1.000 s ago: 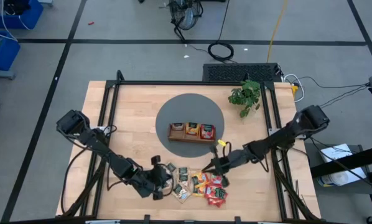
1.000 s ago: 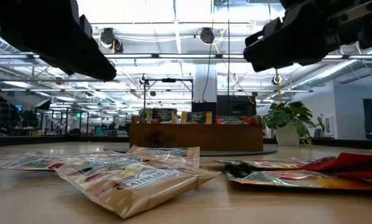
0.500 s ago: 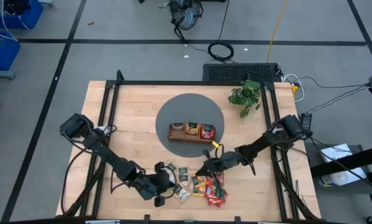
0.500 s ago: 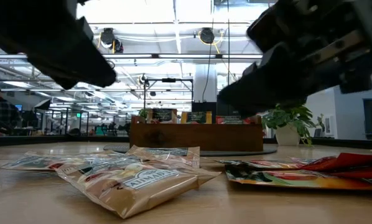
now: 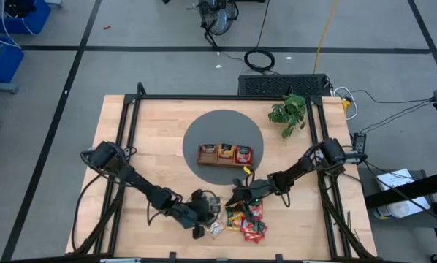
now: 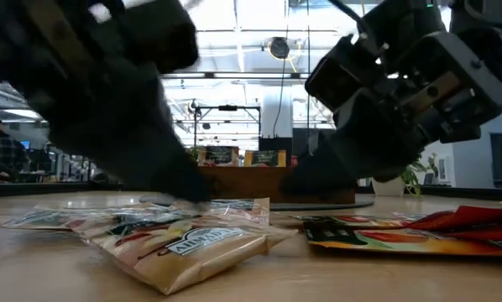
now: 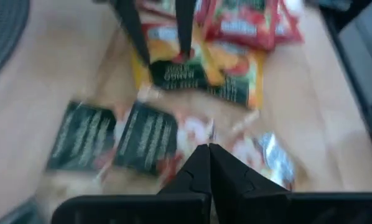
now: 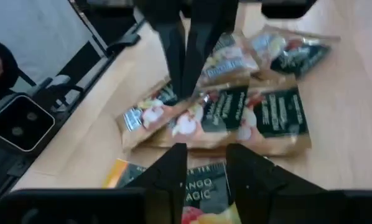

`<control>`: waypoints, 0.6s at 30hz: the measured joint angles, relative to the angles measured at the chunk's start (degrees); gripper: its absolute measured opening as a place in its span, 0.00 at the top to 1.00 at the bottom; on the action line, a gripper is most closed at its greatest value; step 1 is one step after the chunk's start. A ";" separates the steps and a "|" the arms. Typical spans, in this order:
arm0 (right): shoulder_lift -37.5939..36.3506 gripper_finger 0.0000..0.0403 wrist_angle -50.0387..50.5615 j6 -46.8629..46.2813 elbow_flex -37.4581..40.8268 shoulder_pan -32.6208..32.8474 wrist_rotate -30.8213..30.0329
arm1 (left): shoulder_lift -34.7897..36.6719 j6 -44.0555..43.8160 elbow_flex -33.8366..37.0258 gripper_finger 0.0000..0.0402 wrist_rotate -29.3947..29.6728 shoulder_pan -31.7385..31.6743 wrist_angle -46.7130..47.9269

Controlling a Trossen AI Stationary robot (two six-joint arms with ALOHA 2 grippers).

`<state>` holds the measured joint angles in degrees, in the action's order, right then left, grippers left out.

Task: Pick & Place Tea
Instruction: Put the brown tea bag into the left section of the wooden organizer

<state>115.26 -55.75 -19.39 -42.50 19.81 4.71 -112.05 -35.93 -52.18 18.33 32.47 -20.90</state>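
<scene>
Over the tea sachets (image 5: 237, 218) at the near edge, both arms had slid in closer. Left gripper (image 5: 206, 216) stayed clenched on nothing; right gripper (image 5: 237, 202) had spread apart, reaching low and leftward.

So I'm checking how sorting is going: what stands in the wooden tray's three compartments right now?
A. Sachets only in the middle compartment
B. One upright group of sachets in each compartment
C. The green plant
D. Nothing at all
B. In the high view the wooden tray on the grey mat shows sachets in all three compartments, while more tea sachets lie loose near the table's front edge.
</scene>
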 joint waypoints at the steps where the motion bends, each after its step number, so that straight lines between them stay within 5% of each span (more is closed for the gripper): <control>1: 0.37 0.73 -0.01 -0.80 0.00 -0.04 -0.05 | -0.46 -0.59 0.06 0.99 -0.48 -0.36 0.23; 18: 0.83 0.70 0.94 -4.60 -0.26 -1.47 -0.18 | -3.06 -0.16 0.10 0.99 -1.41 -2.86 -1.58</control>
<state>116.09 -54.80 -23.99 -42.76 18.35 4.54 -115.11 -36.10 -52.07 16.92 29.61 -22.48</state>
